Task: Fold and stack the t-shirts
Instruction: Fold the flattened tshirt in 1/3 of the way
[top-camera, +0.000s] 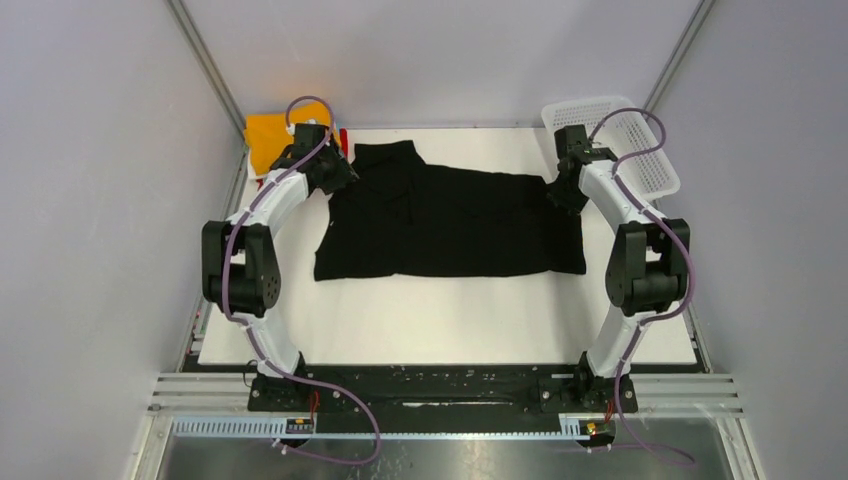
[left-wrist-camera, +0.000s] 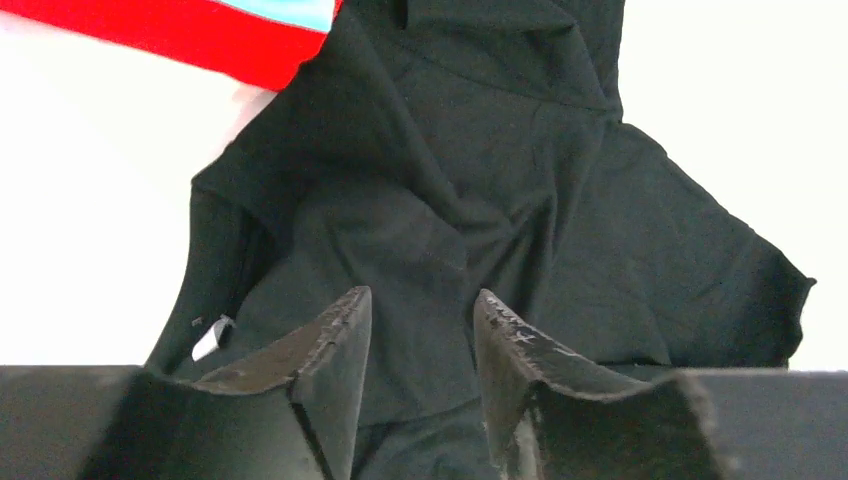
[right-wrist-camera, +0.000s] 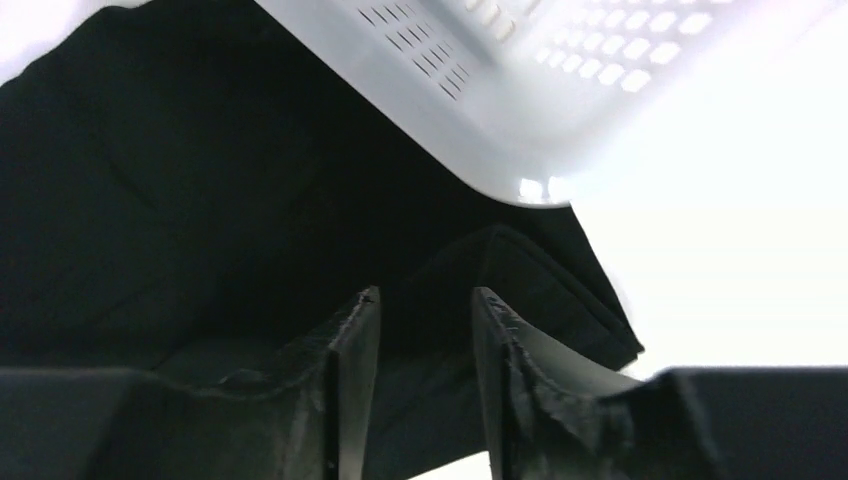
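The large black t-shirt (top-camera: 450, 225) lies spread across the middle of the white table, with one flap bunched at its far left. My left gripper (top-camera: 335, 172) is well above the shirt's far left part. In the left wrist view its jaws (left-wrist-camera: 420, 310) stand a little apart, empty above the wrinkled black cloth (left-wrist-camera: 450, 200). My right gripper (top-camera: 562, 190) is at the shirt's far right corner. Its jaws (right-wrist-camera: 425, 305) are also a little apart, over the layered black edge (right-wrist-camera: 560, 290). A folded orange shirt (top-camera: 272, 135) lies at the far left, with red (left-wrist-camera: 200, 40) and teal (left-wrist-camera: 290, 10) cloth beside it.
The white plastic mesh basket (top-camera: 625, 140) stands at the far right corner, right beside my right gripper; its rim (right-wrist-camera: 450, 130) hangs over the black cloth. Grey walls and metal frame posts enclose the table (top-camera: 450, 320).
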